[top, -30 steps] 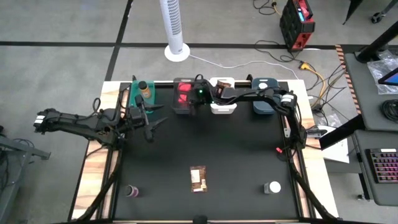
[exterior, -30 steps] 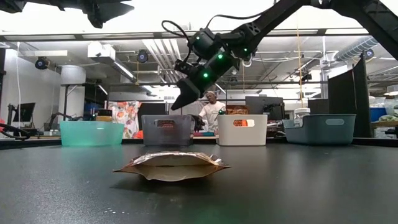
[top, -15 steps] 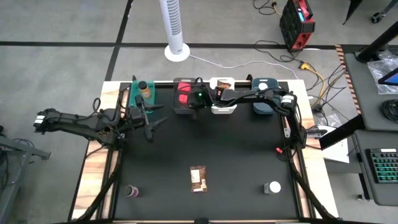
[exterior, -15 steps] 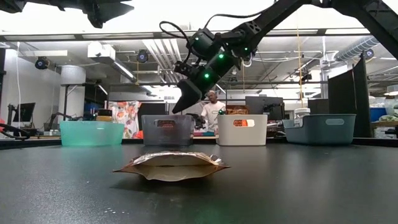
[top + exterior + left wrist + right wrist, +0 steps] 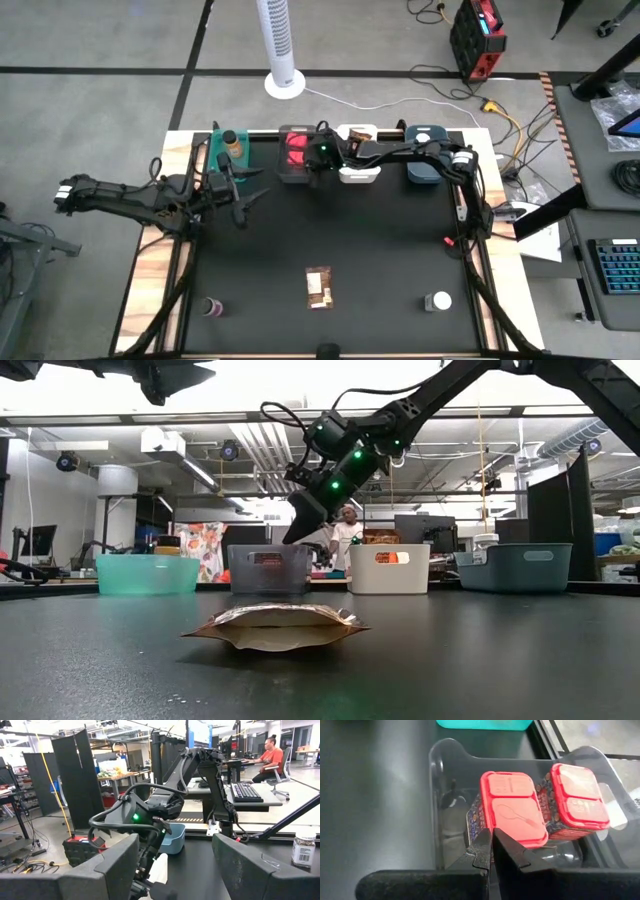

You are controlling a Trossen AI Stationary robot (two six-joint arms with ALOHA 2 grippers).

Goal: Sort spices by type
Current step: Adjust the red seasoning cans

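Two red square tubs (image 5: pixel 514 807) (image 5: pixel 579 800) lie in the clear grey bin (image 5: pixel 437 795). My right gripper (image 5: pixel 492 840) hovers shut just above that bin (image 5: pixel 268 568), touching nothing. My left gripper (image 5: pixel 250 198) waits open near the table's left edge, in front of the teal bin (image 5: pixel 228 152), which holds a brown bottle (image 5: pixel 230 140). On the table's near part lie an orange-brown packet (image 5: pixel 319 287), a purple bottle (image 5: pixel 212 307) and a white-capped jar (image 5: pixel 437 301). The white bin (image 5: pixel 357 160) holds a packet, and the blue bin (image 5: pixel 425 165) a white-capped jar.
The four bins stand in a row along the far edge. My right arm (image 5: pixel 430 152) stretches over the white and blue bins. Open black tabletop lies between the bins and the three items near the front. A person sits in the room behind.
My right gripper, still shut, has drifted slightly down and toward the table's right over the grey bin.
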